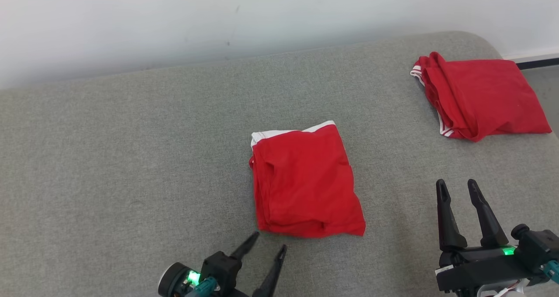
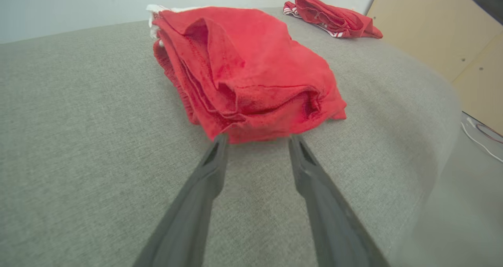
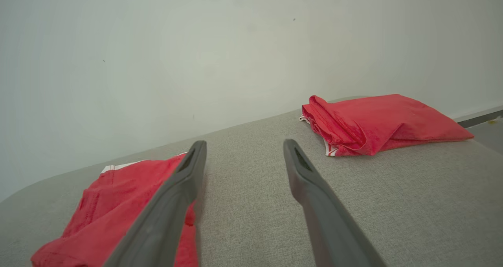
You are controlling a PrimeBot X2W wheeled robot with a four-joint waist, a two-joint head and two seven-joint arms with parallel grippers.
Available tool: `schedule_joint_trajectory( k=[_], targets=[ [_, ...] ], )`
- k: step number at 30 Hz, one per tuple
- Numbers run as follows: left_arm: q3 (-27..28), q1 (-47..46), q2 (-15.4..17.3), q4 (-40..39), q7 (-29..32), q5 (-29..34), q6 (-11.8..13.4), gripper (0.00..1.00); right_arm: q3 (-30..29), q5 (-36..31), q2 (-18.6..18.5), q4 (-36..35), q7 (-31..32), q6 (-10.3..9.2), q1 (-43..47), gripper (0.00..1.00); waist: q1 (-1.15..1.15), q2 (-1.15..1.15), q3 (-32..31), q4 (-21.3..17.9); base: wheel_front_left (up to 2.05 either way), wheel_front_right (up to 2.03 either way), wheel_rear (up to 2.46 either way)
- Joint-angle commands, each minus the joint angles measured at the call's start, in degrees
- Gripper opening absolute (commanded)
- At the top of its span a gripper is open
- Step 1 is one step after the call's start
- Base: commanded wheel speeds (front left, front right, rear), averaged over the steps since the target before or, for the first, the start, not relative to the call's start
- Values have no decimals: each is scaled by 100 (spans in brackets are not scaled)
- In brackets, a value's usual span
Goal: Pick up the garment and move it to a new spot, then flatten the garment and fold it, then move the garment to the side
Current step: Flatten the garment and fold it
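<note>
The garment is red with a white band at its far edge, and it lies folded into a thick rectangle in the middle of the grey cushion. My left gripper is open just short of its near edge. In the left wrist view the fingertips of the left gripper reach the front fold of the garment with nothing between them. My right gripper is open and empty to the right of the garment. In the right wrist view the right gripper has the garment at its lower left.
A second folded red garment with white stripes lies at the far right corner of the cushion, also seen as the second garment. A white wall runs behind. The cushion drops off at the right to floor, a wooden panel and cables.
</note>
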Motion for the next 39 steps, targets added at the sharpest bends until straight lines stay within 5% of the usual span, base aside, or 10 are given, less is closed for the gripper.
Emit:
schedule_joint_trajectory(
  k=[1, 7, 18, 28, 39],
  targets=[
    [18, 70, -15, 33, -145, 16, 46, 100, 7, -5, -35, -2, -6, -17, -10, 100, 1, 0, -13, 6, 0, 0, 0],
    [504, 153, -19, -135, -754, -2, 449, 100, -39, -18, -56, -43, -6, -17, 30, 100, 1, 0, -76, 43, 0, 0, 0],
    [1840, 648, 49, -1424, -792, 367, 851, 100, -122, -99, -60, -145, -6, -17, 97, 100, 1, 0, -163, 178, 0, 0, 0],
    [2940, 1204, -63, -1761, -794, 674, 823, 100, -17, -306, -120, -218, -6, -17, 156, 100, 1, 0, -250, 246, 0, 0, 0],
    [3286, 1518, -267, -1519, -795, 857, 523, 100, 107, -491, -29, -139, -6, -17, 474, 100, 1, 0, -520, 284, 0, 0, 0]
  ],
)
